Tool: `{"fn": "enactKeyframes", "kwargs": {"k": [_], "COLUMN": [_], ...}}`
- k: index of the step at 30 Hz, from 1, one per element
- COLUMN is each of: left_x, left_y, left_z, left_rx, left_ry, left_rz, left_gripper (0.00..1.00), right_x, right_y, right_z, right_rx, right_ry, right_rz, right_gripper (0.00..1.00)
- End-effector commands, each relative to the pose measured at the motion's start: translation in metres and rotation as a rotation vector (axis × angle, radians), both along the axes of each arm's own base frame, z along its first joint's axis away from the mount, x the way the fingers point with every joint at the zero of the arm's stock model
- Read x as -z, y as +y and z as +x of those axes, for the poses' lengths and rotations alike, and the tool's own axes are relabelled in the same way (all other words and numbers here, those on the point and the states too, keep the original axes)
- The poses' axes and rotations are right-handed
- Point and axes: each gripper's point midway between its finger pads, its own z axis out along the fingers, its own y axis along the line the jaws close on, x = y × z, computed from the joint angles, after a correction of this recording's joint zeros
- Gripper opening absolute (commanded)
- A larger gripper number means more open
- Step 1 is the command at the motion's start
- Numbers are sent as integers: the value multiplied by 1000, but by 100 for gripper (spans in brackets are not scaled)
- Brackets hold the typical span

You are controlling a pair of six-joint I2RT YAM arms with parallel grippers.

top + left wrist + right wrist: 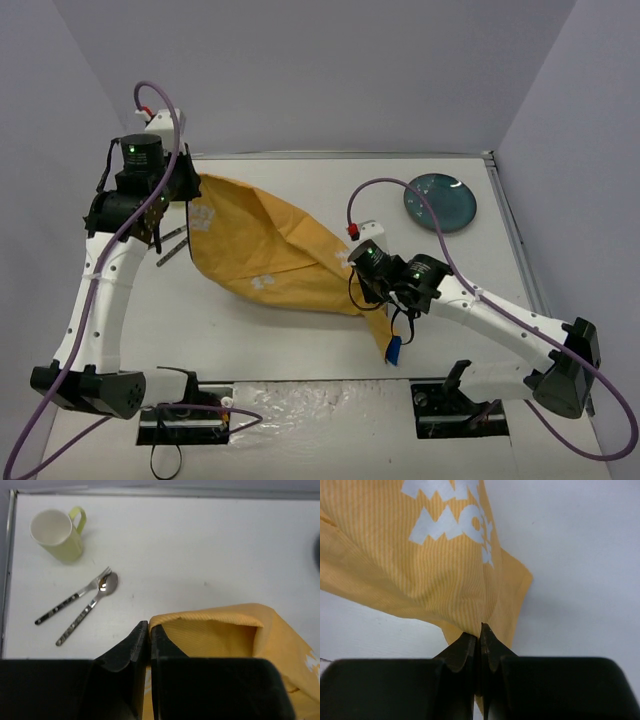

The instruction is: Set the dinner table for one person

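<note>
The left tool [149, 626] is shut on a corner of the orange-yellow cloth placemat [225, 640]; the right tool [480, 629] pinches its other end, where the right wrist view shows white lettering [450, 525]. The cloth's long axis runs far left to near right across the large flat white rectangular table [270, 335] beneath it, its far edge lying left to right. Only the left wrist view shows the pale green mug [55, 530], near a metal fork [75, 596] and spoon [90, 607]; the top view adds a round teal plate [440, 202].

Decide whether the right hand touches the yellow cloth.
Touching. The right wrist view shows the right hand pinched shut on a fold of the yellow cloth.
</note>
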Motion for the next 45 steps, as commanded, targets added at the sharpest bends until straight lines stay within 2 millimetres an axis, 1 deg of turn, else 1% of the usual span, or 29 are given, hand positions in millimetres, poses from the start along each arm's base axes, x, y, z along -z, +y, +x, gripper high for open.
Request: {"fn": "enactKeyframes", "kwargs": {"k": [1, 5, 6, 7, 9, 10, 15, 20, 22, 23, 24, 25, 27, 29, 30, 31, 33, 34, 35, 36, 37, 38, 39, 40, 41, 43, 45], "left_x": [37, 70, 77, 79, 88, 91, 96, 98, 98, 98, 98, 96, 89, 73, 63, 50, 30, 11, -9, -24, -44, -69, -89, -107, -123, -144, -162], "left_y": [8, 11, 12, 13, 16, 18, 18, 18, 18, 18, 18, 18, 18, 17, 17, 17, 17, 17, 17, 17, 18, 19, 21, 24, 27, 32, 37], "left_z": [-21, -33, -35, -35, -36, -36, -34, -31, -30, -29, -28, -27, -24, -20, -18, -16, -14, -13, -13, -14, -16, -20, -25, -31, -37, -45, -51], "left_rx": [-38, -54, -58, -63, -80, -89, -96, -95, -94, -94, -94, -93, -92, -91, -90, -89, -87, -84, -83, -82, -78, -72, -73, -78, -83, -96, -114], "left_ry": [81, 147, 162, 164, 182, 187, 197, 200, 201, 201, 201, 198, 185, 153, 134, 107, 72, 31, -13, -52, -103, -174, -233, -285, -327, -379, -417], "left_rz": [-2, 9, 10, 12, 22, 28, 28, 32, 33, 34, 35, 35, 35, 29, 27, 25, 22, 20, 16, 10, 10, 12, 13, 17, 25, 46, 60], "left_gripper": [0, 0, 0, 0, 0, 0, 0, 0, 0, 0, 0, 0, 0, 0, 0, 0, 0, 0, 0, 0, 0, 0, 0, 0, 0, 0, 0], "right_x": [25, 55, 58, 62, 67, 68, 71, 69, 68, 66, 63, 57, 42, 22, 9, -8, -47, -69, -84, -89, -109, -137, -158, -173, -188, -219, -238], "right_y": [16, 21, 22, 23, 24, 25, 25, 25, 23, 22, 20, 20, 18, 10, 8, 5, 2, -1, -5, -7, -11, -16, -20, -27, -34, -47, -60], "right_z": [-8, -11, -11, -11, -10, -9, -8, -8, -8, -8, -6, -3, 3, 13, 19, 26, 42, 50, 55, 57, 62, 67, 68, 69, 70, 70, 71], "right_rx": [-2, -25, -31, -35, -45, -52, -65, -67, -66, -65, -62, -58, -50, -33, -29, -21, 1, 12, 15, 7, 10, 19, 28, 34, 45, 70, 77], "right_ry": [73, 135, 140, 147, 159, 162, 170, 165, 162, 157, 149, 135, 98, 43, 9, -33, -123, -171, -204, -215, -257, -320, -367, -406, -445, -517, -566], "right_rz": [73, 28, 24, 14, -1, -8, -25, -20, -21, -18, -15, -12, -14, -51, -65, -78, -77, -79, -87, -101, -105, -96, -85, -95, -102, -106, -155], "right_gripper": [1, 1, 2, 2, 8, 8, 14, 14, 13, 9, 3, 0, 0, 0, 0, 0, 0, 0, 0, 0, 0, 0, 0, 0, 0, 0, 0]}}
